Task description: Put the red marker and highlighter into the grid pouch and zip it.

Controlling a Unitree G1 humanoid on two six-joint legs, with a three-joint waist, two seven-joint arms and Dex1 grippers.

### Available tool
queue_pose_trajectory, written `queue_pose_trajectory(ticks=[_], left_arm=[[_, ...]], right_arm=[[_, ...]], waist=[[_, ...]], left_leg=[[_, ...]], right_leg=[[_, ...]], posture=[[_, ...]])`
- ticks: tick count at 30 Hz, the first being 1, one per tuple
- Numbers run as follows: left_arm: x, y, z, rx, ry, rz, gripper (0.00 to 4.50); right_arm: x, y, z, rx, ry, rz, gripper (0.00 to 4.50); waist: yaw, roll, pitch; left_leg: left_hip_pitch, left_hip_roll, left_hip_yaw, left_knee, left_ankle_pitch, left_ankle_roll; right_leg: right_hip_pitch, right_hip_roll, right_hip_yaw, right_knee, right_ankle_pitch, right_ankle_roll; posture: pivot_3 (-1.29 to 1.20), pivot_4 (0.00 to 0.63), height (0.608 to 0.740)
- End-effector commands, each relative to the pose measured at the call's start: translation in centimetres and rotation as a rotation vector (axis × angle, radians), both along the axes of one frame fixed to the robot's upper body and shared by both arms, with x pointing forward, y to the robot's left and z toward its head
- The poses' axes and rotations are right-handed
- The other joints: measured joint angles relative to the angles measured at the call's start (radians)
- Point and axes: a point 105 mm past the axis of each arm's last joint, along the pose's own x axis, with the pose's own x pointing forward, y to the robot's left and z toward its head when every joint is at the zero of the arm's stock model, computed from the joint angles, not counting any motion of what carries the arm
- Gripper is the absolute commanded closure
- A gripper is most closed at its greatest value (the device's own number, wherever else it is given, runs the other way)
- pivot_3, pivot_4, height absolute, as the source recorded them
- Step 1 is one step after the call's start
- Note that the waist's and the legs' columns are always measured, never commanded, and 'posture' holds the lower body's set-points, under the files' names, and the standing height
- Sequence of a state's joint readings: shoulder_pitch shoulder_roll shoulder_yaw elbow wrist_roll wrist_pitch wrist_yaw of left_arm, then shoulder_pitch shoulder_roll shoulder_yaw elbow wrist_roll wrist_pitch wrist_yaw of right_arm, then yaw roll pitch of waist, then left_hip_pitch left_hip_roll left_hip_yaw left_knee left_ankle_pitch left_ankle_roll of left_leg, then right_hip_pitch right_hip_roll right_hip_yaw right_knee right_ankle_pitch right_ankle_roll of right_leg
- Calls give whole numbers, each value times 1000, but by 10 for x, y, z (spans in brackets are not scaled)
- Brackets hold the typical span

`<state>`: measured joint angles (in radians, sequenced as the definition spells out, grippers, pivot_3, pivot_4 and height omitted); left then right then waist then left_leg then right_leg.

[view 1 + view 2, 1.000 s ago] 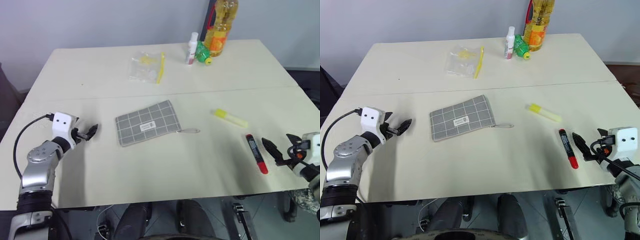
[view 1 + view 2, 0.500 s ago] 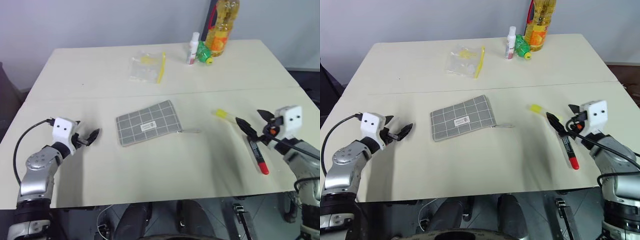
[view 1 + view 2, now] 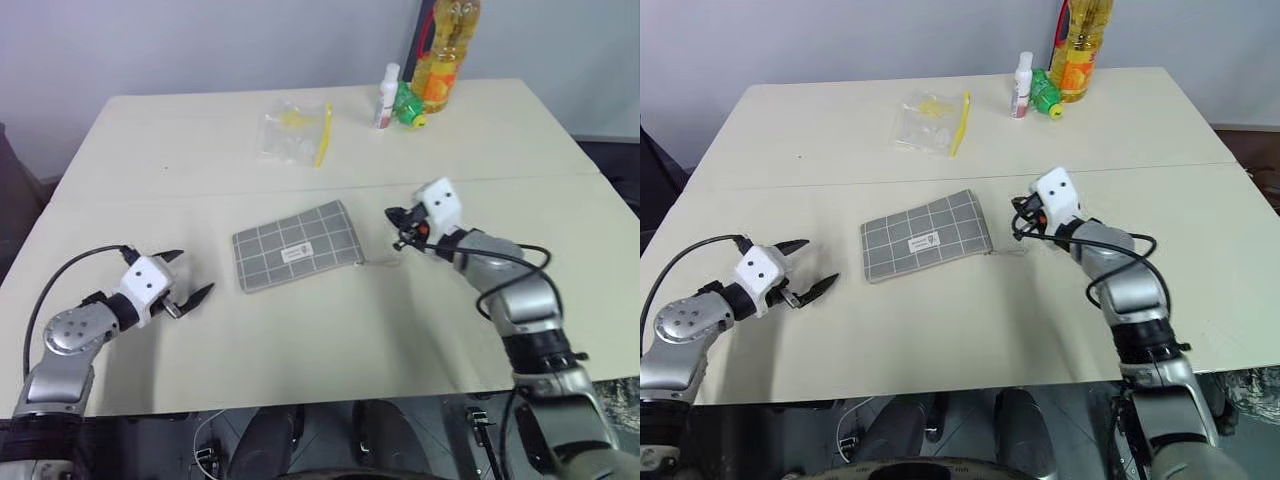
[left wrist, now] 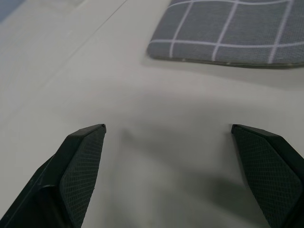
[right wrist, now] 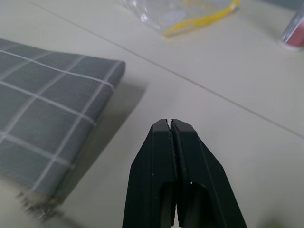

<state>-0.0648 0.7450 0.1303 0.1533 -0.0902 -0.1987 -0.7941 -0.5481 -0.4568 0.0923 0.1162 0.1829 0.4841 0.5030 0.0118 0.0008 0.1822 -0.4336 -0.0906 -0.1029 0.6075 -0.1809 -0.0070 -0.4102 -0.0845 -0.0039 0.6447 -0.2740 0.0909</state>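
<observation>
- The right gripper [image 5: 170, 124] has its two black fingers [image 5: 156, 156] pressed flat together, with nothing between them; it hovers just off the right end of the grid pouch [image 3: 297, 246], near the zipper pull cord [image 3: 380, 262], apart from the fabric.
- The right arm reaches in over the right part of the near edge of the tabletop [image 3: 300, 330], forearm angled toward the middle and the gripper pointing left and slightly down.
- The left gripper [image 4: 168, 130] has its fingers [image 4: 78, 161] spread wide and empty, above bare tabletop to the left of the pouch and well short of it.
- The left arm lies low along the near left side of the tabletop, its gripper pointing right toward the pouch's left end.
- One grid pouch lies flat in the middle of the tabletop, grey with white lines, its small white label facing up.
- One clear plastic bag [image 3: 292, 134] with a yellow strip lies farther back.
- At the far edge stand one large oil bottle and one small white bottle, with one small green bottle [image 3: 407, 108] lying on its side, close together.
</observation>
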Motion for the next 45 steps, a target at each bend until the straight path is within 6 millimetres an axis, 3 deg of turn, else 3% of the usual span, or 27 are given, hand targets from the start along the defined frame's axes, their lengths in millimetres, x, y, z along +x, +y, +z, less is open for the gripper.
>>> queue_pose_trajectory(ticks=[1,8,19,34,37,44,45], left_arm=[[1,-11,-5,94,-10,-121,0],[1,-30,-19,222,-16,-332,0],[1,-50,-21,293,-75,-526,0],[7,-62,-10,299,-172,-624,0],[7,-63,-8,265,-166,-629,853],[9,-62,-3,218,-184,-611,4323],[9,-62,-2,208,-187,-605,4423]], right_arm=[[13,10,-5,-51,10,-4,4385],[32,38,-18,-38,62,0,4385],[22,75,-21,-33,72,163,4385],[11,85,-22,-37,75,240,4385],[10,84,-23,-40,75,240,4500],[7,77,-19,-35,56,230,4500],[8,75,-17,-31,47,224,4500]], waist=[[-1,1,0],[-5,2,-1],[-8,3,-1],[-8,3,-1],[-9,3,-1],[-20,2,-1],[-22,2,-1]], left_leg=[[0,0,0,0,0,0],[1,0,0,0,1,1],[7,-1,0,-2,1,1],[7,-1,0,-2,2,2],[7,-1,0,-2,2,2],[7,-1,0,-2,2,2],[7,-1,0,-2,2,2]], right_leg=[[-1,0,0,0,0,0],[-1,1,0,3,1,0],[1,1,0,3,3,3],[1,1,0,4,3,4],[1,2,0,4,3,4],[1,2,0,5,3,4],[1,2,0,5,3,4]], posture=[[0,150,740],[0,150,740],[0,150,740],[0,150,740],[0,150,740],[0,150,740],[0,150,740]])
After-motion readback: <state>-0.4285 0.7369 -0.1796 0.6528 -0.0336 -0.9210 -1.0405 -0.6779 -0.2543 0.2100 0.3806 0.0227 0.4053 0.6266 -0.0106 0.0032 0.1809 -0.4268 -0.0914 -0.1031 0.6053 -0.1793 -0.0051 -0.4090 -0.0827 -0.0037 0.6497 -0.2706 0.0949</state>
